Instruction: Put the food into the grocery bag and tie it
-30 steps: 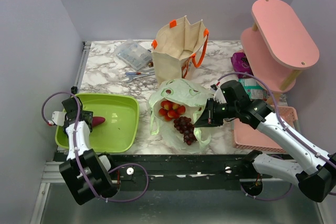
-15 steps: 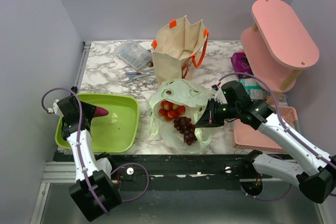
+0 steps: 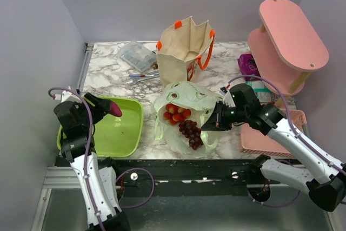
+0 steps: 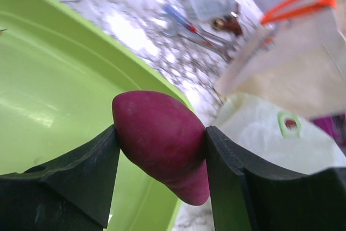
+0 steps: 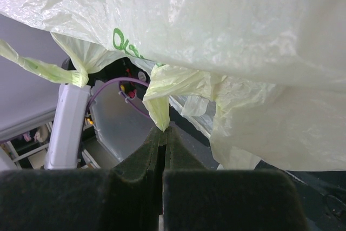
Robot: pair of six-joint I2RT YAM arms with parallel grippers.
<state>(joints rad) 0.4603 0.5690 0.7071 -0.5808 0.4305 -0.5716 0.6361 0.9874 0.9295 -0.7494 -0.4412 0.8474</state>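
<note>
The left arm (image 3: 73,120) stands tall over the green tray (image 3: 121,131), jaws clamped on the purple-red sweet potato (image 4: 157,144). Its long axis runs left to right, tip aimed at the grocery bag (image 3: 189,94). The bag sits open on the worktop (image 3: 102,77), with strawberries (image 3: 175,112) and grapes (image 3: 190,132) inside. The right arm (image 3: 286,133) reaches leftward well above the worktop, jaws pinched tight on the bag's rim. Green lettering (image 5: 127,44) there is too crumpled to read.

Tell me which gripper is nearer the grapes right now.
Right. The right gripper pinches the grocery bag at its edge, just beside the grapes. The left gripper holds the sweet potato above the green tray, off to the bag's left.
</note>
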